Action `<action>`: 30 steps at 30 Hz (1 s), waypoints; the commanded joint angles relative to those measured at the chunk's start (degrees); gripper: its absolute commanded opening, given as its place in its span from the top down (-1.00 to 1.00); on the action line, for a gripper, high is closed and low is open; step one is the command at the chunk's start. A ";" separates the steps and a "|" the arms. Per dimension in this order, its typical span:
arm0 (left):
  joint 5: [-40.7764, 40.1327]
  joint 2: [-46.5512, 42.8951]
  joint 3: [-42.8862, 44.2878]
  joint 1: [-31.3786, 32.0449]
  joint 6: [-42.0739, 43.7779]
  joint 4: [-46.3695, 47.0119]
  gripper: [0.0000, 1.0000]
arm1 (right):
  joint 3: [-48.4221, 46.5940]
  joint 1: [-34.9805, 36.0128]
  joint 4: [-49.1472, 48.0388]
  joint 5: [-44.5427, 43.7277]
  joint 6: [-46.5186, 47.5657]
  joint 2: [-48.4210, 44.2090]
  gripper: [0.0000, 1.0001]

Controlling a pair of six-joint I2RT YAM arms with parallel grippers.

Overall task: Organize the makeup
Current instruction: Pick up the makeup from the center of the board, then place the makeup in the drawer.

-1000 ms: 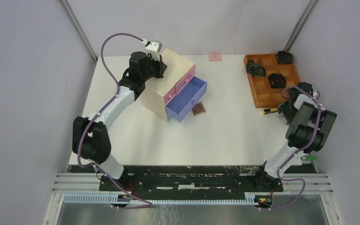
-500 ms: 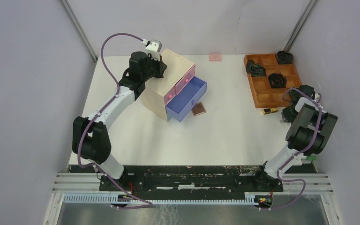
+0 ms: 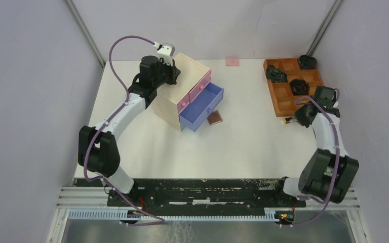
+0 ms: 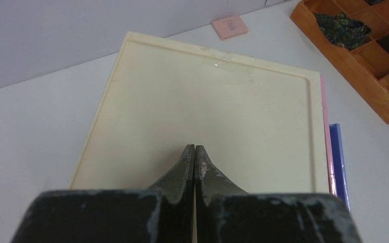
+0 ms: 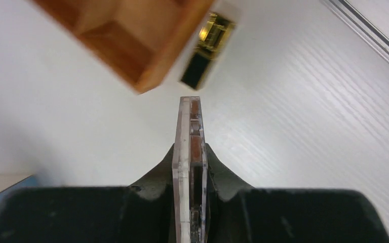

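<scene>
Left arm reaches forward over the pale chest (image 4: 207,96). Left pincer (image 4: 195,150) is pressed fully closed and empty above the chest's lid.

Right arm is stretched forward beside the orange tray (image 3: 283,101). Right pincer (image 5: 190,152) is clamped on a thin brown palette (image 5: 189,121), held edge-on. Gold tube (image 5: 205,45) lies just ahead, at the tray corner.

A second ago the right arm was folded with its jaws wider. The left arm is unchanged.

A clear-cased brown palette (image 5: 190,121) stands edge-on, pinched in the right gripper (image 5: 190,152), at the table's 3 o'clock side. A gold-and-black tube (image 5: 207,48) lies flat just at its 9 o'clock. A flat brown square palette (image 3: 214,118) lies mid-table, and a pink square pad (image 3: 232,61) lies at the 12 o'clock edge.
</scene>
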State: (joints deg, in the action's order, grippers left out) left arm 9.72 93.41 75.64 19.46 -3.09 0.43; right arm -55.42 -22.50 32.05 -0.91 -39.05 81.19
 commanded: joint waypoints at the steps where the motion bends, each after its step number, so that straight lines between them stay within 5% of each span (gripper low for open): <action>1: 0.11 5.14 -5.32 -0.13 1.78 -20.92 0.94 | -7.44 6.35 6.01 2.74 1.75 -9.81 0.98; 6: 0.26 4.77 -5.46 -0.08 1.69 -20.90 0.94 | -11.52 19.40 3.69 7.71 -0.49 -12.99 0.98; 14: 0.44 4.60 -5.41 -0.13 1.60 -20.90 0.94 | -20.80 38.07 -1.78 10.56 2.55 -3.96 0.98; 30: 0.07 3.99 -5.25 -0.08 2.02 -21.26 0.94 | -36.92 52.36 -7.99 6.45 0.82 18.07 0.98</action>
State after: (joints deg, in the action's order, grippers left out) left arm 9.72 93.06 75.35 19.46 -3.09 0.56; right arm -89.36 28.29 27.00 8.08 -37.45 96.71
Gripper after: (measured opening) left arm 0.036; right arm 0.201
